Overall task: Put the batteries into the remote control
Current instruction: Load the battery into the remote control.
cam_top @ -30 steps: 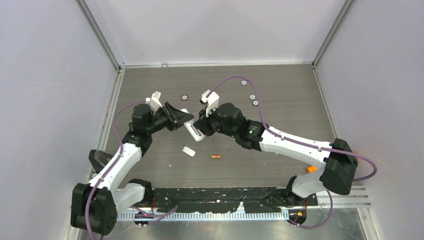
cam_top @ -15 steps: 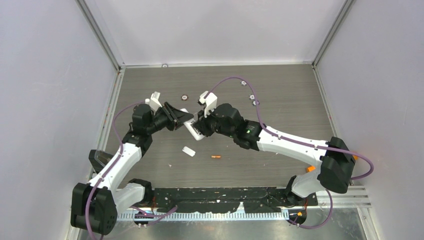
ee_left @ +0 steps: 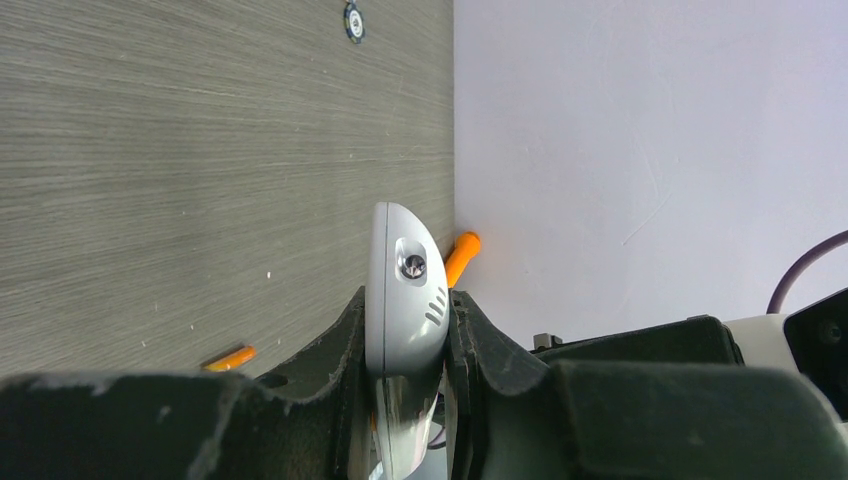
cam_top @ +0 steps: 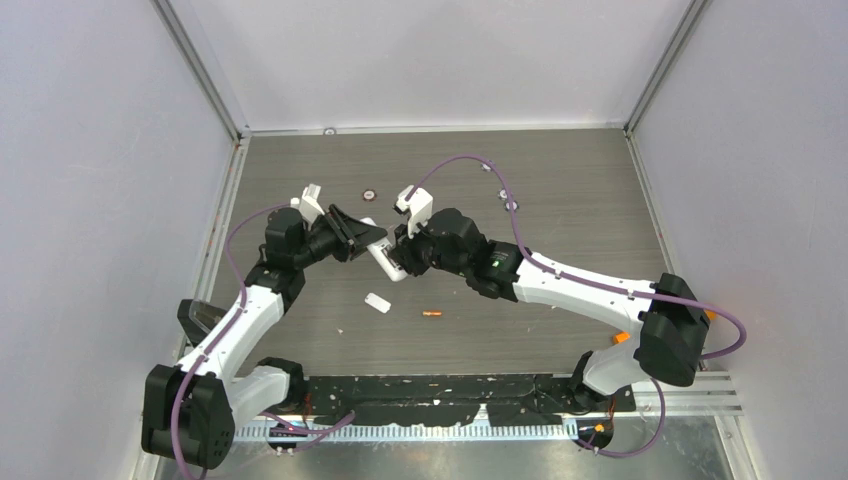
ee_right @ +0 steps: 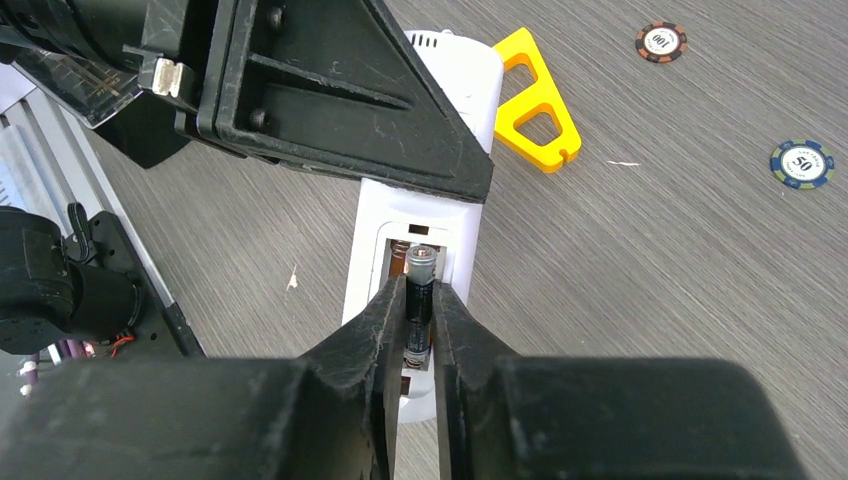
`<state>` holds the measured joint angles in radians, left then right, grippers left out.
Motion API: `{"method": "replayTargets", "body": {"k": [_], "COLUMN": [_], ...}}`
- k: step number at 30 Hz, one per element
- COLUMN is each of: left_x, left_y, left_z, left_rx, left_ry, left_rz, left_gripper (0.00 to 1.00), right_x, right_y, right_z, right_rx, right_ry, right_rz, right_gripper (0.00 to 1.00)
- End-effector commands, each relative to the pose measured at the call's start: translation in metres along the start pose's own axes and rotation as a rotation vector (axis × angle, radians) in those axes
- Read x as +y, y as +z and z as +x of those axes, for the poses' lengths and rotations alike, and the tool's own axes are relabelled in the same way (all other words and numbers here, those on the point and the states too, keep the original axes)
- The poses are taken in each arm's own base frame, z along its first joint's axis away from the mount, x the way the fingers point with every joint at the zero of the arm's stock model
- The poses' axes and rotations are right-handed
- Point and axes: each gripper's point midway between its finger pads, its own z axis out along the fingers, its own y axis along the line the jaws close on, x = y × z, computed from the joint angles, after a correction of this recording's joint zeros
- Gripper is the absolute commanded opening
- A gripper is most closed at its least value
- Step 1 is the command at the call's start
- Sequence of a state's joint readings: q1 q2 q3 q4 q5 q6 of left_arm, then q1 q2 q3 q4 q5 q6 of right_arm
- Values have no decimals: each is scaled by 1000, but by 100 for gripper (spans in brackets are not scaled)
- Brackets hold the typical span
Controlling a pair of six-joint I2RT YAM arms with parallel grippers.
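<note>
remote point(ee_right: 455, 85) clamped by left gripper point(ee_left: 405, 312) | battery point(ee_right: 420, 268) pinched mid-length by right gripper point(ee_right: 420, 300) | judged light, rigid, slippery; best held mid-barrel

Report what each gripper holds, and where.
Left gripper: remote control, clamped around its middle. Right gripper: dark battery, pinched by its sides at mid-length.

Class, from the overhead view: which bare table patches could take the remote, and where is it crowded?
Bare: far-left corner behind the poker chip; right side past the right arm. Crowded: centre, around remote, white tab and orange battery.
</note>
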<state>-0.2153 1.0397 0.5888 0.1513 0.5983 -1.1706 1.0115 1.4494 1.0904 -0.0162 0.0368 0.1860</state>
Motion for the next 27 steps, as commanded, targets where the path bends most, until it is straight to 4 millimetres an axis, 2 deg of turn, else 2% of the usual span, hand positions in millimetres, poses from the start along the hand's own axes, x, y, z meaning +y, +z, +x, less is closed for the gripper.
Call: {"method": "replayTargets", "body": {"k": [1,10,14,16,18,22,27], "left_x": [-33,-32,-29,-29,-28,-29,-40], "left_y": [-2,-2,-2,-1,-1,0,0], "left_z": [-11,-11,-10,-11,-11,-12,-15], "left_rx": [-19,-23,-21,-22,-23,-25,-30], "left_ry": [52,60,61,63,65,74,100], "left_rz": [83,83,76,75,74,77,124], "left_gripper": [0,0,0,0,0,0,0], "right_x": [5,13,9,9,11,16,11], "right_y": [0,-2,-9,-14,-21,-35,-48], "right_z": [-7,-13,-25,-36,-42,-54,-71], "right_rx": [2,13,-7,-24,-39,-73,-110], "right_ry": [-11,-5,9,23,41,82,201], "right_rz": [-13,-52,-17,-6,-10,-35,-28], "right_gripper": [21,29,37,43,56,73,86]}}
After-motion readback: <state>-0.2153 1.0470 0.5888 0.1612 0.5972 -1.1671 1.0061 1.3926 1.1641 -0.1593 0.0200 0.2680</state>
